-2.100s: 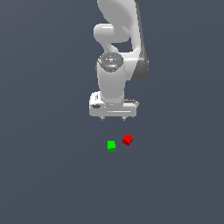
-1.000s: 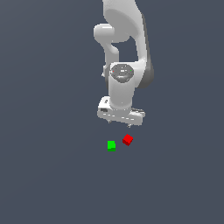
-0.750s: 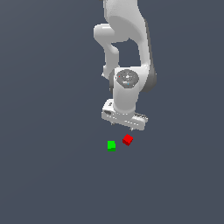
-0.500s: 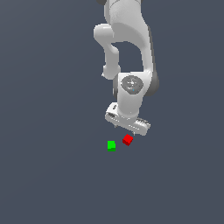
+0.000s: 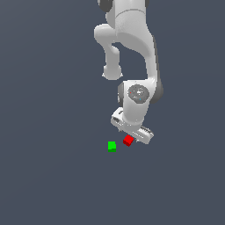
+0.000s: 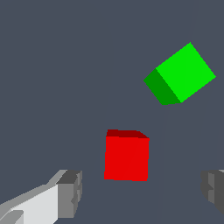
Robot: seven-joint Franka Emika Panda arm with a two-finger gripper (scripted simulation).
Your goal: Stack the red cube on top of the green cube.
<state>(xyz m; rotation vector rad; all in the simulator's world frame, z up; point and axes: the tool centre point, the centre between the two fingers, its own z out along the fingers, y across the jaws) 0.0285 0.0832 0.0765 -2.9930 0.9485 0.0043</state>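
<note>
The red cube (image 5: 128,140) lies on the dark grey floor, just to the exterior view's right of the green cube (image 5: 112,146), a small gap between them. My white gripper (image 5: 132,137) hangs low right over the red cube, its hand tilted. In the wrist view the red cube (image 6: 127,157) sits between my two spread grey fingertips (image 6: 70,192), not touched by either. The green cube (image 6: 181,73) lies beyond it, turned at an angle. The gripper (image 6: 142,190) is open and empty.
The floor (image 5: 52,176) is a plain dark grey surface all around the two cubes. The white arm (image 5: 132,35) rises above the gripper toward the top of the exterior view.
The arm has come down and shifted toward the exterior view's right, bringing the gripper from well above the cubes to just over the red cube. The cubes have not moved.
</note>
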